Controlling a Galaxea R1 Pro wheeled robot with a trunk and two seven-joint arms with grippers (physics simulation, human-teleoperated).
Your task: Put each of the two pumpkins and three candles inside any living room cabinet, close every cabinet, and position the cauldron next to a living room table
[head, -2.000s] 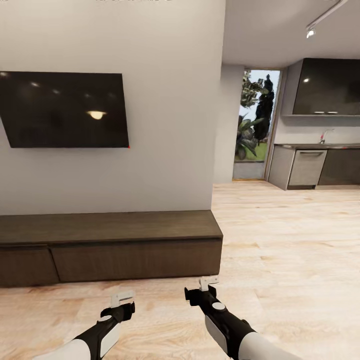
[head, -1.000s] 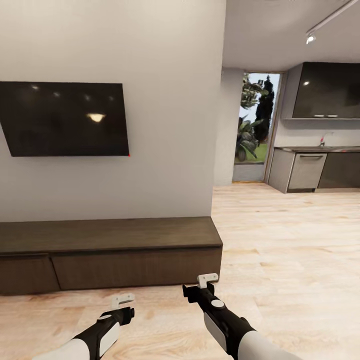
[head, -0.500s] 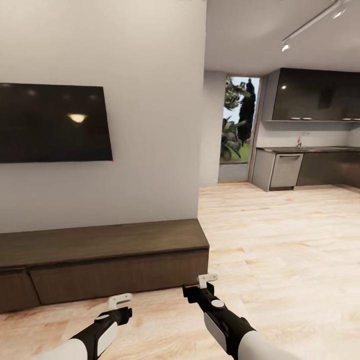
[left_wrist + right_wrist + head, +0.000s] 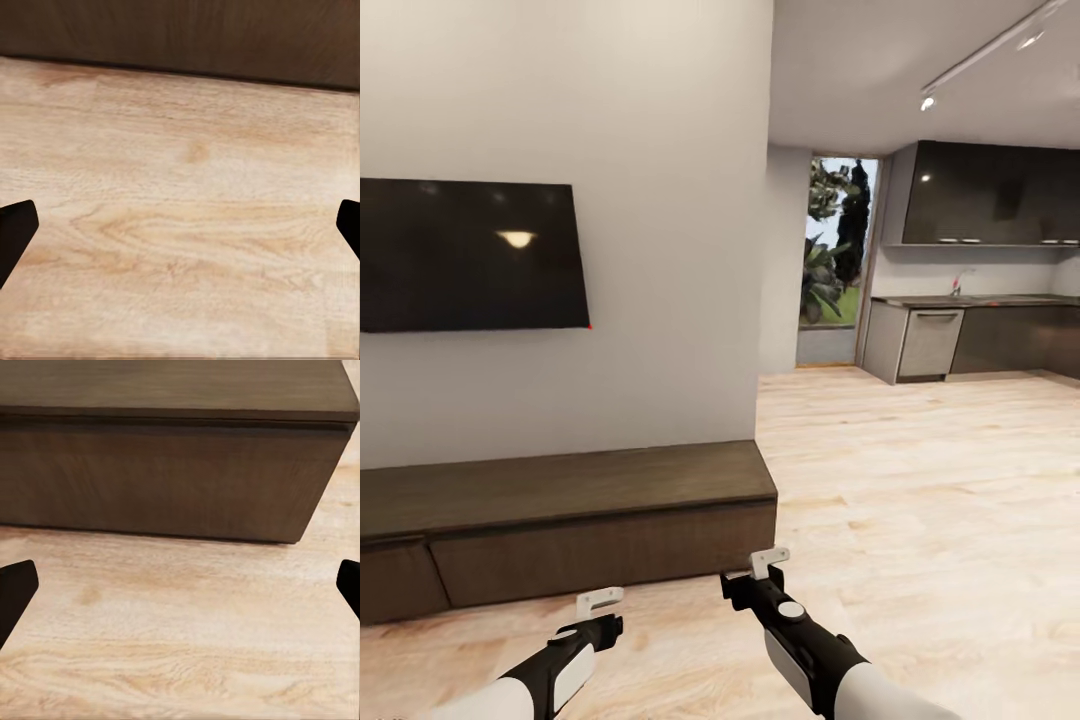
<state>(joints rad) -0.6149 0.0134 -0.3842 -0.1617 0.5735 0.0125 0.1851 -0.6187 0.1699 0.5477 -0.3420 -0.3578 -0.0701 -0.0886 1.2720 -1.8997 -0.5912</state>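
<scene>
The cabinet (image 4: 570, 520) is a long low dark-brown unit against the white wall, its drawer fronts shut and its flat top bare. My left gripper (image 4: 600, 600) hangs open over the wood floor just in front of it, nothing between its fingers. My right gripper (image 4: 770, 562) is also open and empty, near the cabinet's right end. The right wrist view looks at the cabinet's (image 4: 172, 480) front and right corner; the left wrist view shows floor with the cabinet's (image 4: 180, 34) base at the far edge. Pumpkins, candles, cauldron and table are out of view.
A black TV (image 4: 465, 255) hangs on the wall above the cabinet. To the right, light wood floor (image 4: 920, 500) runs to a kitchen with dark cupboards (image 4: 990, 195), a dishwasher (image 4: 930, 342) and a glass door (image 4: 835, 262).
The whole view has shifted left and slightly down, so the camera has turned right and tilted up. Both arms keep the same pose, grippers open.
</scene>
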